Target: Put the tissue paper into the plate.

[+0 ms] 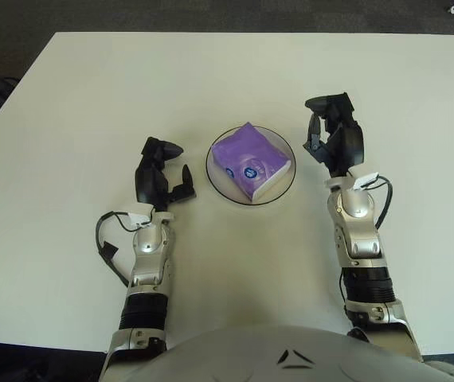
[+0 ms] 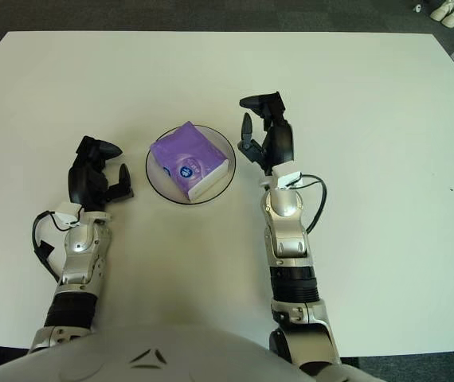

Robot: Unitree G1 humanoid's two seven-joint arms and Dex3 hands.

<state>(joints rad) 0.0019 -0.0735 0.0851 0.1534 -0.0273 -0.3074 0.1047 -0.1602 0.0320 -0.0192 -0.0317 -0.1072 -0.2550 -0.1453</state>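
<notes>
Left eye view shows the purple tissue pack (image 1: 248, 165) lying inside the round glass plate (image 1: 221, 182) near the middle of the white table (image 1: 84, 87), tilted a little with its white edge toward the near right rim. As far as the pictures tell, the placing itself is done: the pack sits wholly within the plate's rim and neither hand touches it. The right hand (image 1: 334, 142) shows just to the right of the plate, apart from it, fingers loosely parted and holding nothing, its forearm running back toward the robot's body. The left hand (image 1: 160, 173) shows just to the left of the plate, fingers relaxed and likewise empty; whether it touches the table cannot be told. What seems left is little more than drawing the right arm back to a resting pose, and perhaps confirming the pack is settled, since one corner rides close to the plate's rim.
</notes>
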